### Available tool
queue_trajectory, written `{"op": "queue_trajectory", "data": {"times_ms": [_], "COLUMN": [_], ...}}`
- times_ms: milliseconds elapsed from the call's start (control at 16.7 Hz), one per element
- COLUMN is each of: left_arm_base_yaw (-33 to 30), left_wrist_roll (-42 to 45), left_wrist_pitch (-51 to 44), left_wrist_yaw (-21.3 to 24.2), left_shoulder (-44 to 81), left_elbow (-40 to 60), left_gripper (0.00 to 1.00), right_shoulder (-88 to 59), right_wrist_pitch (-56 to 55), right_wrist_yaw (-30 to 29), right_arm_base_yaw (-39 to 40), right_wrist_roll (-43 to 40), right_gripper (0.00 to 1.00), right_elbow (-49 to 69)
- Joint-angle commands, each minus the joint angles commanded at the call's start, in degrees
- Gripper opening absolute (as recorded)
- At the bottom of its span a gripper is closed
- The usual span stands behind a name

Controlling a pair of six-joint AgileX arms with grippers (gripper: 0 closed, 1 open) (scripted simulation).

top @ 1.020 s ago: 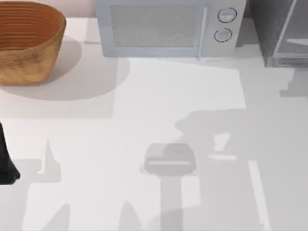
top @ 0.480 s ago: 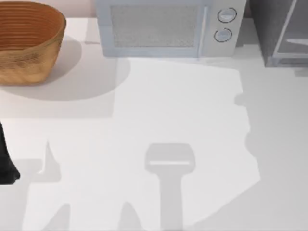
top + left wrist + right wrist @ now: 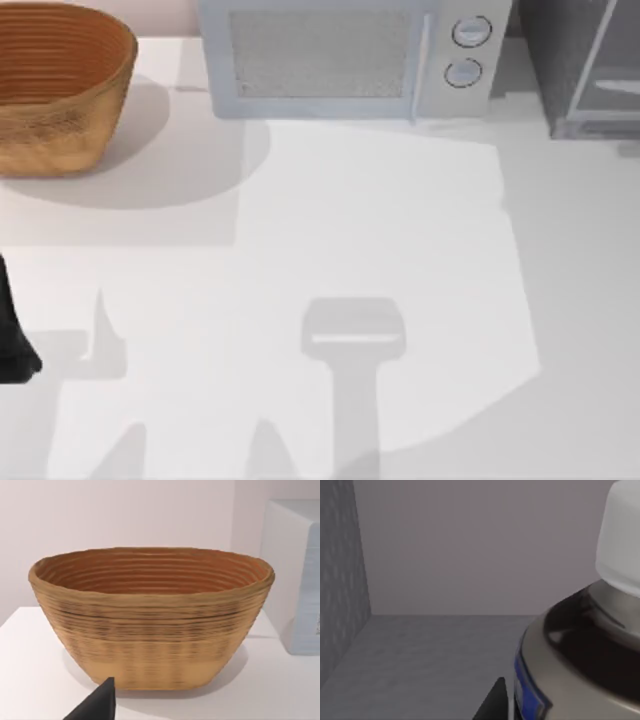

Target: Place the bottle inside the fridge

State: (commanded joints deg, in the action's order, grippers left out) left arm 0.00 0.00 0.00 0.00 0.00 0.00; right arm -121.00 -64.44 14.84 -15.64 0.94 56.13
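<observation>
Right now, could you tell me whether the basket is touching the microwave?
Apart: the top view shows bare table between the basket and the microwave.

matte black left arm [image 3: 12, 335], dark pointed fingertip [image 3: 97, 705]

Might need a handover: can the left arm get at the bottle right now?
Probably not. The left arm sits at the table's left edge, facing the basket, while the bottle is close at the right wrist, inside the grey-walled fridge at the far right.

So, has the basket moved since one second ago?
No. The basket stands in the same place, left of the microwave, with the same gap between them.
</observation>
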Motion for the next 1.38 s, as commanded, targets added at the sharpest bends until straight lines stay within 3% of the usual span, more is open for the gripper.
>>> {"op": "queue_trajectory", "data": {"times_ms": [660, 1020, 1380], "left_arm_base_yaw": [0.0, 0.0, 0.0], "left_wrist_roll": [0.0, 0.0, 0.0], "left_wrist_pitch": [0.0, 0.0, 0.0], "left_wrist_yaw": [0.0, 0.0, 0.0], "left_shoulder": [0.0, 0.0, 0.0], "left_elbow": [0.0, 0.0, 0.0], "left_gripper": [1.0, 1.0, 1.0], "right_shoulder": [-13.6, -15.1, -15.1], "right_wrist_pitch": [12.3, 13.8, 13.8], "right_wrist_yaw": [-2.6, -3.0, -3.0], "right_arm_base_yaw": [2.4, 2.8, 2.8], "right_wrist_roll": [-0.1, -0.1, -0.1], "right_gripper": [0.01, 0.01, 0.46], "right_elbow": [27.3, 29.0, 29.0]}}
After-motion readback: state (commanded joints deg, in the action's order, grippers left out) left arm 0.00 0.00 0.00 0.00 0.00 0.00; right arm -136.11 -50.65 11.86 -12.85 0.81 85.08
